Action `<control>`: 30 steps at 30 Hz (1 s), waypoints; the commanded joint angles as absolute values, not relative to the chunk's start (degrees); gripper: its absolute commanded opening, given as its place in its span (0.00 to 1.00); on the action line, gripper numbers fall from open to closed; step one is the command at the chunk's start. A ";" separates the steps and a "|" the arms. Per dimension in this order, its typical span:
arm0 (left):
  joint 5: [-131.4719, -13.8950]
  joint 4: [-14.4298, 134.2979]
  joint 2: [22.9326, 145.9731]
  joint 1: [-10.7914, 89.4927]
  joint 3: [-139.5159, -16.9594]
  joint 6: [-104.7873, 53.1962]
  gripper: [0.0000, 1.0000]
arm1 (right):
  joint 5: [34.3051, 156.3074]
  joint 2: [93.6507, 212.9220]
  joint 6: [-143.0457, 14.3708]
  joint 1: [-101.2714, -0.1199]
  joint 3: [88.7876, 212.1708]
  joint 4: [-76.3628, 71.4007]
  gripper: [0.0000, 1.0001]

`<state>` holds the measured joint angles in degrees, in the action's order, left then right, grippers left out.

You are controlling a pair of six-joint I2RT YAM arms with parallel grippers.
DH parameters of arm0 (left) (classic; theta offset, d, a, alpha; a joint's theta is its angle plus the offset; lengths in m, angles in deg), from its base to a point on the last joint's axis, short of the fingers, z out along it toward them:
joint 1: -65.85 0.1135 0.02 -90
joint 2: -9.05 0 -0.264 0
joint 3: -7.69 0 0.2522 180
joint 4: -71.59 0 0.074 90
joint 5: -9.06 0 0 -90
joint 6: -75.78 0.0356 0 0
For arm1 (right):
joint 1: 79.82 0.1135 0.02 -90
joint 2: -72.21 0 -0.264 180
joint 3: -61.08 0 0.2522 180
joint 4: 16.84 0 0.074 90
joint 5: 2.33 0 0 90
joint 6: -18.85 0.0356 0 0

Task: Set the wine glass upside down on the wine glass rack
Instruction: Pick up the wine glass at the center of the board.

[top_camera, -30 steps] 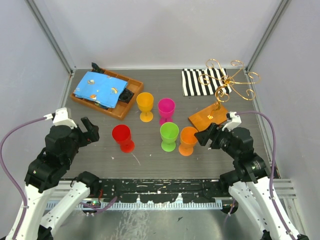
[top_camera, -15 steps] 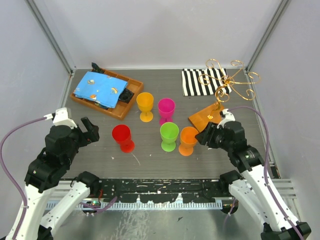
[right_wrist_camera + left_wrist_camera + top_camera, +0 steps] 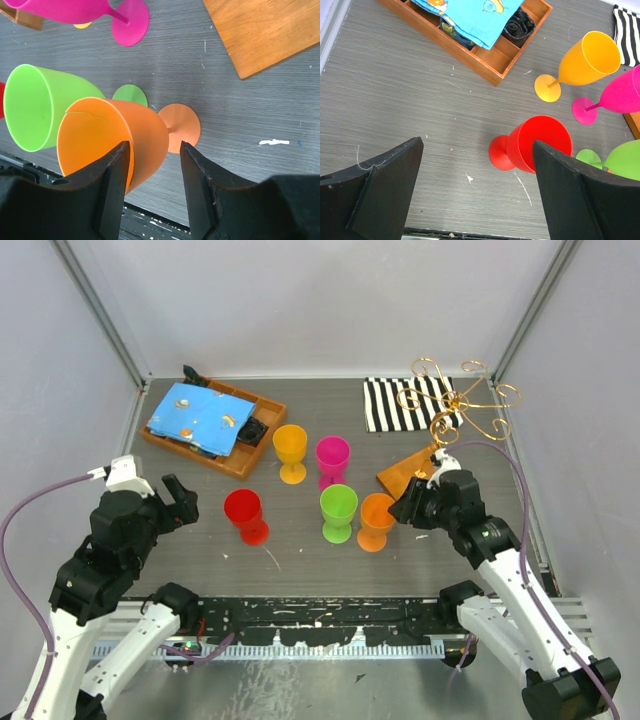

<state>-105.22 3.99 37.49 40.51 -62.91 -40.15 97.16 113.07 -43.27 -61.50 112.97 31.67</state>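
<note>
Right wrist view, my right pincer (image 3: 152,145) apart astride the rim of the orange wine glass (image 3: 115,135), wine glass rack (image 3: 260,30) ahead-right, left pincer (image 3: 477,145) wide apart.

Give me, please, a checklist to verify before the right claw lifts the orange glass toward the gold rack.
1. Right claw straddles the rim of the orange glass: ok, one finger at the mouth, one outside.
2. Grip firm: cannot tell; a gap shows beside one finger.
3. Orange glass upright on its foot: ok.
4. Room from the green glass: cannot tell; the two bowls overlap in the wrist view.
5. Wine glass rack arms free: ok, nothing hangs there.
6. Left claw out of the way: ok, open, over by the red glass.
</note>
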 commanded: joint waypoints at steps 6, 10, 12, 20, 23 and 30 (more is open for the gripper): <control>-104.61 6.04 38.74 40.32 -61.88 -39.70 0.98 | 94.27 114.72 -45.75 -60.04 116.97 31.70 0.46; -104.52 6.05 39.06 40.36 -61.88 -39.70 0.98 | 93.06 115.88 -46.16 -58.73 117.60 31.99 0.44; -104.61 6.04 39.10 40.36 -61.88 -39.70 0.98 | 93.03 116.63 -46.51 -58.14 117.80 32.03 0.44; -104.63 6.05 39.20 40.34 -61.79 -39.70 0.98 | 90.60 118.27 -47.33 -56.79 119.18 33.81 0.36; -104.61 6.05 39.15 40.36 -61.80 -39.70 0.98 | 89.05 117.70 -47.58 -56.59 119.97 34.74 0.31; -104.55 6.02 39.20 40.32 -61.79 -39.70 0.98 | 88.89 117.95 -47.98 -56.61 120.50 35.89 0.21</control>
<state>-104.82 4.44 39.05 40.51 -62.25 -40.15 90.26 118.33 -47.16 -56.88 117.96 35.97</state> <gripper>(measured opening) 0.979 0.240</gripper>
